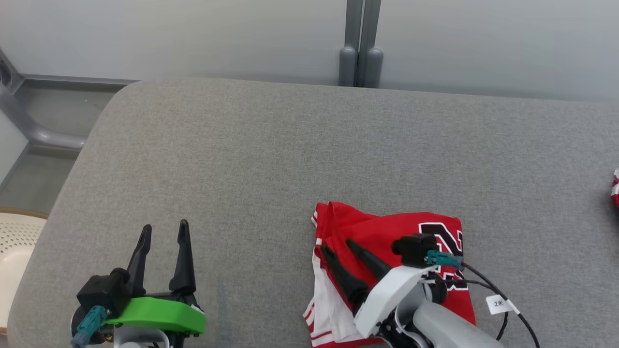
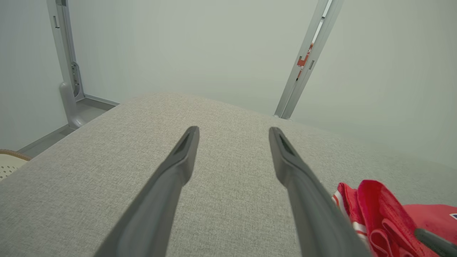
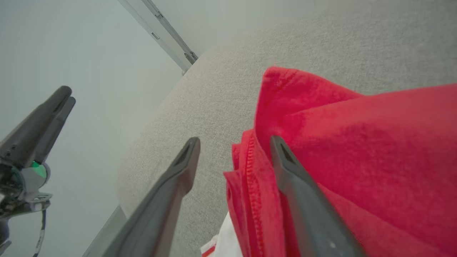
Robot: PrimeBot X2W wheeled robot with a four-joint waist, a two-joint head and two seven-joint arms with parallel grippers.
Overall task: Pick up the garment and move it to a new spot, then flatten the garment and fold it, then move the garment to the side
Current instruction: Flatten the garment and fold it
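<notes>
Red garment (image 1: 387, 232) at near edge of desk (image 1: 290, 154); room far and left.
Wide right tool (image 1: 339, 246) over its fold; left tool (image 1: 164, 229) wide, empty.

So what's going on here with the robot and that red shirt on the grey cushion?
A two-armed robot is working on a red jersey with white trim and a black number, which lies partly folded on the grey fabric-covered surface. Its right gripper is over the jersey's left edge with jaws open, gripping nothing. The left gripper hangs open above bare fabric, apart from the jersey. With the fold still unfinished, completing it and then moving the jersey aside looks like what remains.
</notes>
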